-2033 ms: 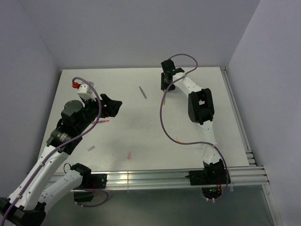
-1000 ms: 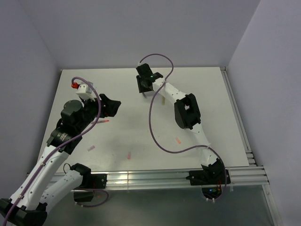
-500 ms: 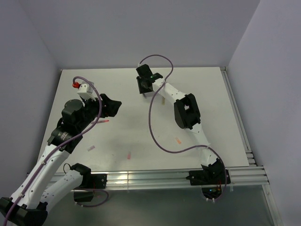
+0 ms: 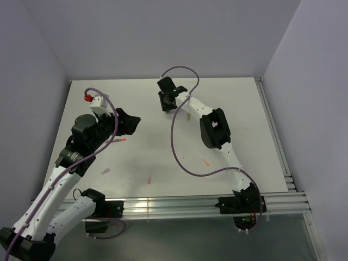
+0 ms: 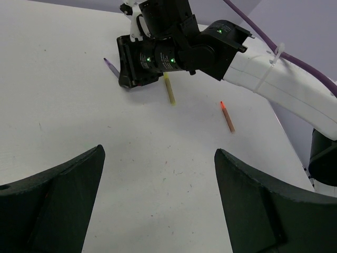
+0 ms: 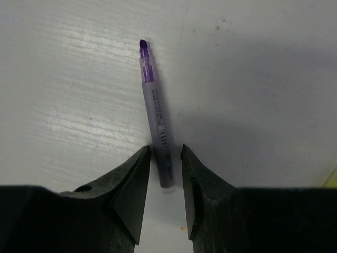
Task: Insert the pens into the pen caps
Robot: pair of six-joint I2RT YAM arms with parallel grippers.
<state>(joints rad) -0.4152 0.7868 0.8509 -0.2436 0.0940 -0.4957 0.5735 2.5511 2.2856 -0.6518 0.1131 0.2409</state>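
Fingers (image 6: 131, 184) of right gripper (image 6: 166, 174) straddle the tail end of the purple pen (image 6: 157, 113), one on either side, close in. Pen lies flat on the table (image 6: 253, 79), tip pointing away from the wrist. I cannot tell whether the pads pinch it or only flank it. Yellow pen (image 5: 169, 88) lies just beside that gripper, orange-red pen (image 5: 227, 117) farther off. Left gripper (image 5: 158, 200) hangs spread wide, holding nothing.

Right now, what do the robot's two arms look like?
The left arm and right arm are white tubes with black joints, each trailing a purple cable. A red plug sits on the left one. The fingers are black wedges.
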